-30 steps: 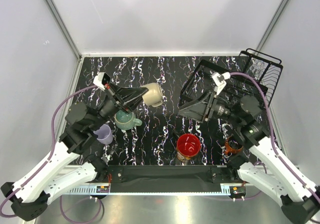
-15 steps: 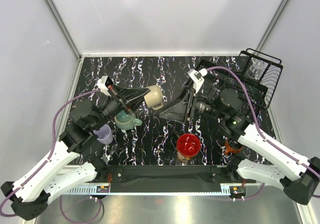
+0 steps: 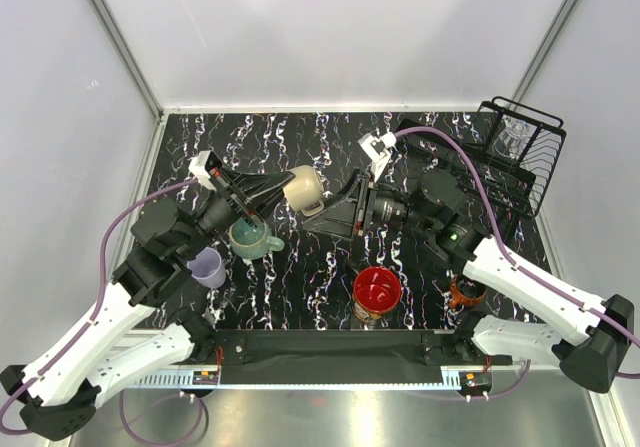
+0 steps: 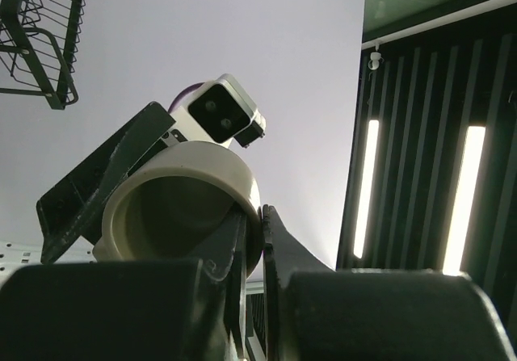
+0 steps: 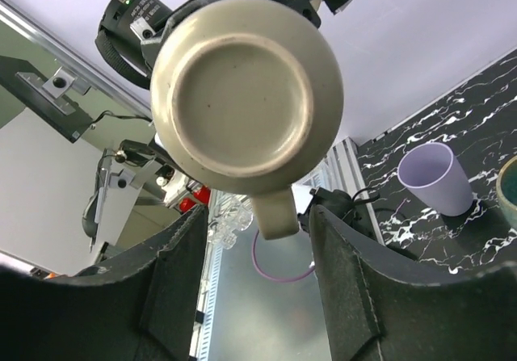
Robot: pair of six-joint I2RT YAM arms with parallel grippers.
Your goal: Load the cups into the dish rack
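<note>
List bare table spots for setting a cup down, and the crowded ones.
Free: the far strip of table along the back wall, left of the rack; also the patch between teal mug and red mug. Crowded: near left around the tumbler; near right by the orange mug under the right arm.

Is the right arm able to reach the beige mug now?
Probably yes. The left fingers hold the beige mug up by its rim; its base faces the open right fingers, with nothing between.
</note>
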